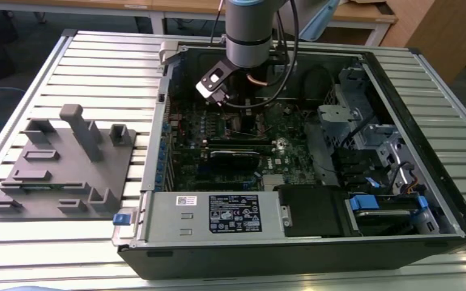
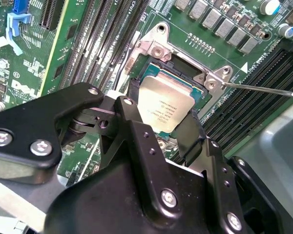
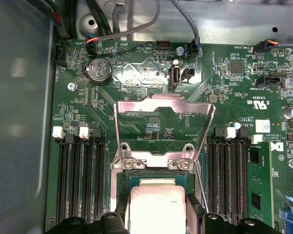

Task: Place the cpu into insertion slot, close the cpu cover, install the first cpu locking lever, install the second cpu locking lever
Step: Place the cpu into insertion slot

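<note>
The cpu [image 2: 166,104], a flat square chip with a silver-grey top, sits between my gripper's black fingers [image 2: 191,132] right at the insertion slot [image 2: 183,61]. In the first wrist view the cpu [image 3: 156,205] is flanked closely on both sides by the fingers [image 3: 197,215]. The cpu cover [image 3: 162,102], a thin silvery frame with a square window, stands swung up and open behind the slot. A thin metal locking lever [image 2: 263,90] sticks out free beside the slot. In the exterior view my gripper [image 1: 247,121] reaches down into the open computer case over the motherboard.
Long black memory slots [image 3: 81,180] run on both sides of the socket. Cables [image 3: 136,29] cross the case wall behind the board. A power supply with a label [image 1: 233,213] lies at the case front. A grey fixture block [image 1: 63,163] sits on the table at the exterior view's left.
</note>
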Motion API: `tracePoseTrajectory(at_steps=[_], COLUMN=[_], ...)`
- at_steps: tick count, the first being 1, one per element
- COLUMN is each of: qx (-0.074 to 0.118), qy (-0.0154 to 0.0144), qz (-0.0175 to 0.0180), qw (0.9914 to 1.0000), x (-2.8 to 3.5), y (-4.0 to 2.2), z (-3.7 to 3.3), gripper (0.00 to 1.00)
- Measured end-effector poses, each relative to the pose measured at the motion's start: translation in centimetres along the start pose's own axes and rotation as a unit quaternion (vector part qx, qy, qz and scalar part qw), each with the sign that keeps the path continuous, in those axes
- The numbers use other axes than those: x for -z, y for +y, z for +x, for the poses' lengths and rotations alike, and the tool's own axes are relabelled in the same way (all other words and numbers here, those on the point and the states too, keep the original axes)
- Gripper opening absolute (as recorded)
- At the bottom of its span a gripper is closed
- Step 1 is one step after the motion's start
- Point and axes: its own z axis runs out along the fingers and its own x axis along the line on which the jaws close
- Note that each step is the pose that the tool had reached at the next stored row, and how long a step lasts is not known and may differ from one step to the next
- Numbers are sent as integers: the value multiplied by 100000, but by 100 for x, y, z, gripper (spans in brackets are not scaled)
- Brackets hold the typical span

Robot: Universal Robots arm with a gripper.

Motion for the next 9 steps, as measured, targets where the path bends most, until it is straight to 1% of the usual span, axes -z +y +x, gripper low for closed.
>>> tracePoseTrajectory(at_steps=[4,9], qx=[1,1], qy=[-10,-8], qz=[5,5], qw=[100000,100000], x=[-2,-18], y=[0,-2], z=[0,0], gripper=[54,54])
